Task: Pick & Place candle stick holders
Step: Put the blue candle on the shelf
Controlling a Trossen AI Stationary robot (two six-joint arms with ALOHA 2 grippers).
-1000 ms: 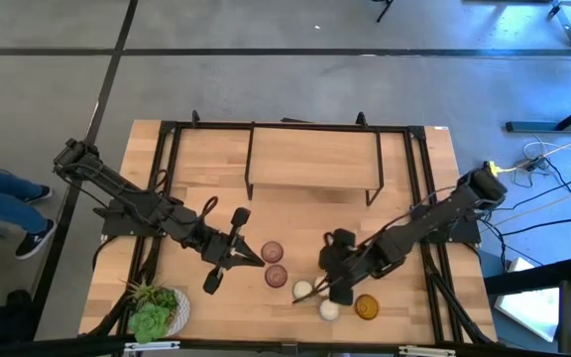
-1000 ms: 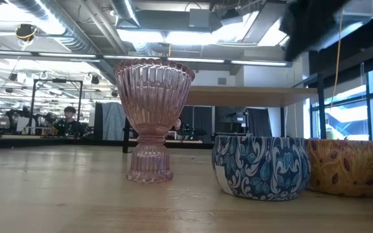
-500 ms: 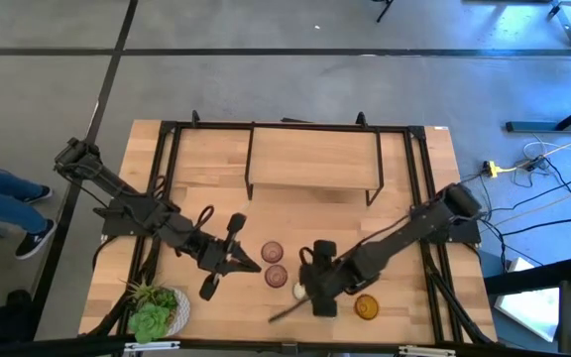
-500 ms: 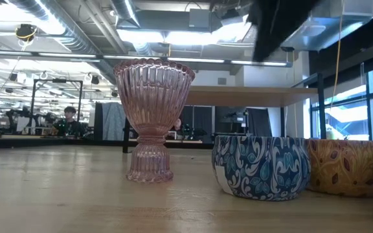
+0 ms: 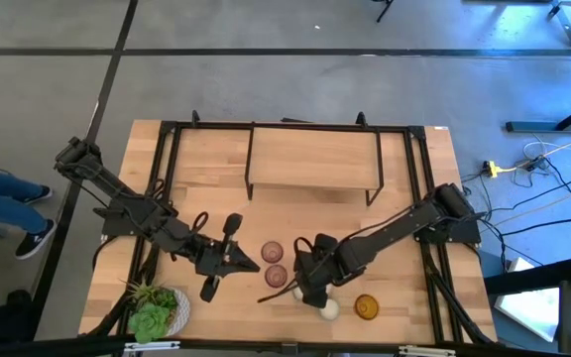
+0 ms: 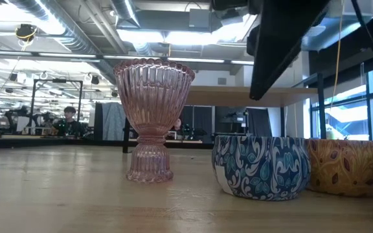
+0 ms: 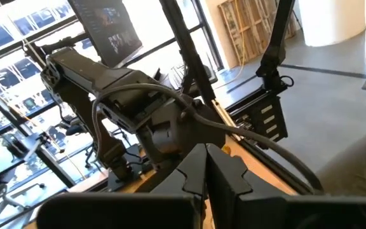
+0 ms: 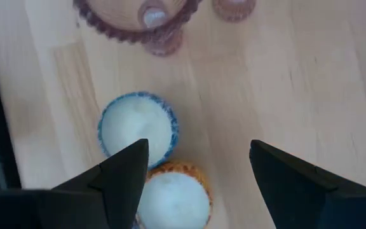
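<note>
The right gripper (image 5: 301, 286) hangs over the front of the wooden table (image 5: 315, 159), its two fingers (image 8: 129, 166) spread wide with nothing between them. Directly under it sit two filled candle holders touching each other: a blue-patterned one (image 8: 137, 126) and a yellow-patterned one (image 8: 173, 196), both showing whitish tops. The blue one lies partly under one finger, and bare wood shows in the rest of the gap. Just beyond them stand the two pinkish ribbed glass holders (image 5: 272, 253), close together near the middle of the front half of the table. From table height one tall pink fluted holder (image 6: 152, 116) stands upright, with the blue-patterned cup and an amber-yellow one (image 6: 345, 167) to its side, touching. From above, a whitish holder (image 5: 330, 309) and an amber one (image 5: 367, 307) sit near the front edge beside the right arm. The left gripper (image 5: 249, 265) waits pinched shut, empty, just beside the pink pair. A leafy plant (image 5: 154, 310) sits at the front-left corner.
</note>
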